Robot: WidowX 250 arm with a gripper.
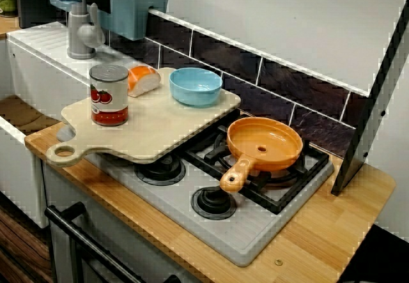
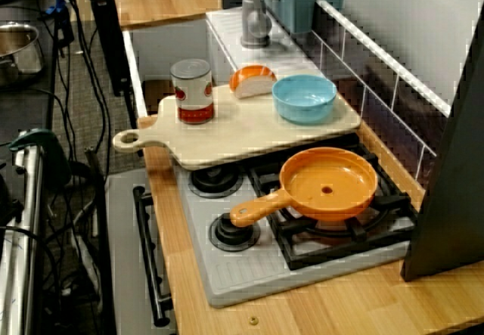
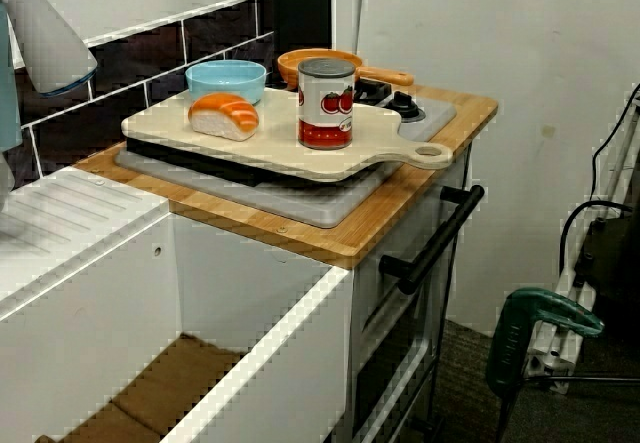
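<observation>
Glossy metal can [image 1: 109, 98]; matt pale wooden board [image 1: 160, 128]; glossy orange pan [image 1: 271, 139].

- We see an orange pan [image 1: 264, 144] on the stove's [image 1: 255, 232] black grate [image 1: 281, 193], its handle pointing at a stove knob.
- We see a blue bowl [image 1: 195, 86] at the board's [image 1: 160, 126] far corner.

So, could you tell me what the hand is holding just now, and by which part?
It cannot be told: the hand is out of view; the can, bread, bowl and pan sit untouched.
</observation>
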